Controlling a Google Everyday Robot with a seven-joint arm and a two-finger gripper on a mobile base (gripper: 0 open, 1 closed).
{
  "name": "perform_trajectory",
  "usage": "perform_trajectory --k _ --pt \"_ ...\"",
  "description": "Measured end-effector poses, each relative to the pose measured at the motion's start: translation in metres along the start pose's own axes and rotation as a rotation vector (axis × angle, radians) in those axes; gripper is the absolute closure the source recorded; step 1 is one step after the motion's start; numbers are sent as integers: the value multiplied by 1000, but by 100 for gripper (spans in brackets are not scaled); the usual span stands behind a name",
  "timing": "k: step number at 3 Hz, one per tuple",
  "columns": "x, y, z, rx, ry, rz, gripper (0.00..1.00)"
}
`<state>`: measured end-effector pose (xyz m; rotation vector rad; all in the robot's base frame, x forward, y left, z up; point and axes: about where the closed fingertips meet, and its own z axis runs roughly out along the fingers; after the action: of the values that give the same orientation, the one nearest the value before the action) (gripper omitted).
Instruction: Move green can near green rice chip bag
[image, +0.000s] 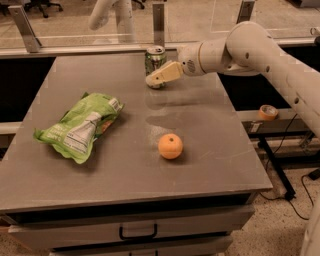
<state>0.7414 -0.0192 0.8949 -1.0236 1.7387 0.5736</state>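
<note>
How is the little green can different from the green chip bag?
The green can stands upright near the table's far edge; the green rice chip bag lies flat on the left side. The can is small, smooth and round; the bag is much bigger and crinkled. The gripper is right at the can, well away from the bag. Both are green and rest on the same table.

Green can upright rear-ctr, gripper beside; green rice chip bag flat L.
</note>
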Motion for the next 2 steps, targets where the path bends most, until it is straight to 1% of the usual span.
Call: perform_trajectory --k 1,2 --pt "-5 9 20 -43 -31 -9 18" --pt "-8 17 33 -78 -47 -22 41"
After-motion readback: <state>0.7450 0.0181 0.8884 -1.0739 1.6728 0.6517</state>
